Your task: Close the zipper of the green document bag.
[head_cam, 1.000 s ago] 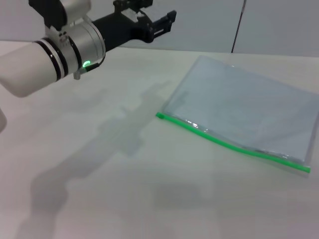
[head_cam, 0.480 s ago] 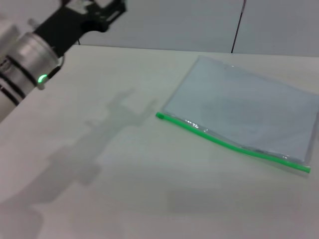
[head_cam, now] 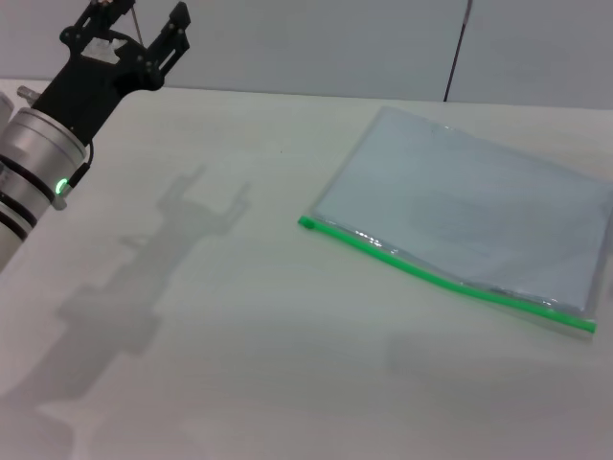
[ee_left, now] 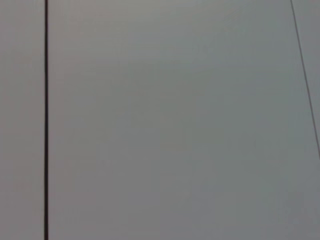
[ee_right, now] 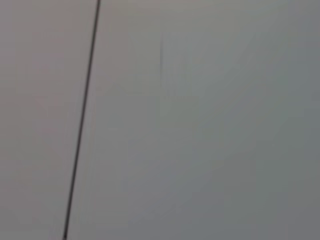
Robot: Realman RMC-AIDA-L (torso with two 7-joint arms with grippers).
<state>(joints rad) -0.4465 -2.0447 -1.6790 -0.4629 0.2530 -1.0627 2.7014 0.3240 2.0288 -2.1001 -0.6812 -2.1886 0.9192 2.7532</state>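
Note:
The green document bag lies flat on the white table at the right in the head view, a translucent blue-grey pouch. Its zipper is a bright green strip along the near long edge, with the slider tab at the strip's left end. My left gripper is raised at the far left, well away from the bag, open with nothing between its fingers. The right gripper is out of view. Both wrist views show only a blank grey wall.
A grey wall with a dark vertical seam stands behind the table. The left arm's shadow falls on the table left of the bag.
My left arm has swung back to the left and away from the bag, its gripper now pointing roughly level toward the wall at the far left. The bag has not moved.

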